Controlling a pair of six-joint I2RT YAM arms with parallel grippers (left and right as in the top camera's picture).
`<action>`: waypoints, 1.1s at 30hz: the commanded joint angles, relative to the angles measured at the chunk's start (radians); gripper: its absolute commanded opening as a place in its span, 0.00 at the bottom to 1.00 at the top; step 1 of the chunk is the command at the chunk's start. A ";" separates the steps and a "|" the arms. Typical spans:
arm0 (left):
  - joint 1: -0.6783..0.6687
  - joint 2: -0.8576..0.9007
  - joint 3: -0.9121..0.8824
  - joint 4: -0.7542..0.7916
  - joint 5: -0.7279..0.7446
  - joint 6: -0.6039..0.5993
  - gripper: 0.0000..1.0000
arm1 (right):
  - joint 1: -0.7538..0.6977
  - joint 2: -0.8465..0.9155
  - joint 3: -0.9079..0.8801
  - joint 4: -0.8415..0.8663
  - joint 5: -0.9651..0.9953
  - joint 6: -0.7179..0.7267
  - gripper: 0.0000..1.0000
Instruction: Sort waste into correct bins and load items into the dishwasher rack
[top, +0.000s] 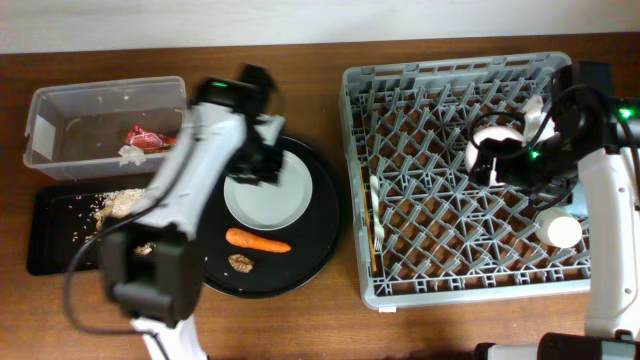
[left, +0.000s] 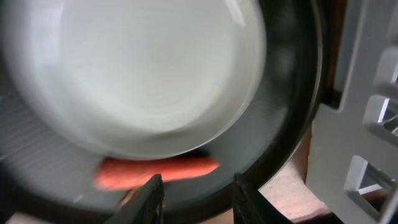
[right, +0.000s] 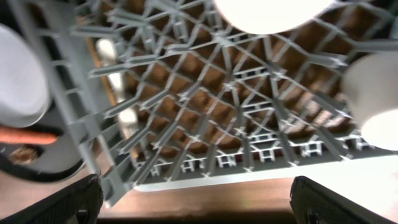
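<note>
The pale plate (top: 268, 195) lies on the round black tray (top: 322, 240), with the orange carrot (top: 258, 241) and a brown lump (top: 240, 263) in front of it. My left gripper (top: 262, 162) hovers over the plate. In the left wrist view it (left: 196, 186) is open and holds nothing, with the plate (left: 143, 74) and the carrot (left: 161, 171) blurred below. My right gripper (top: 505, 160) hangs open over the grey dishwasher rack (top: 450, 80). Its fingers (right: 81, 199) stand wide apart above the rack (right: 205, 112). A white fork (top: 377, 215) and a chopstick (top: 372, 235) lie in the rack's left column, and the cup (top: 560, 232) stands at the right.
The clear box (top: 60, 110) at the far left holds a red wrapper (top: 145, 138) and a white tissue (top: 130, 153). The shallow black tray (top: 50, 240) in front of it holds beige scraps (top: 120, 203). A strip of bare table separates the round tray from the rack.
</note>
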 joint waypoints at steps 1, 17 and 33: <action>0.175 -0.181 0.037 -0.056 -0.021 -0.005 0.35 | 0.119 -0.002 -0.002 0.019 -0.104 -0.036 0.99; 0.593 -0.311 -0.024 -0.116 -0.013 -0.005 0.36 | 0.863 0.373 -0.001 0.639 0.142 0.257 0.99; 0.593 -0.311 -0.098 -0.080 -0.002 -0.005 0.36 | 0.863 0.670 -0.002 0.708 0.280 0.487 0.63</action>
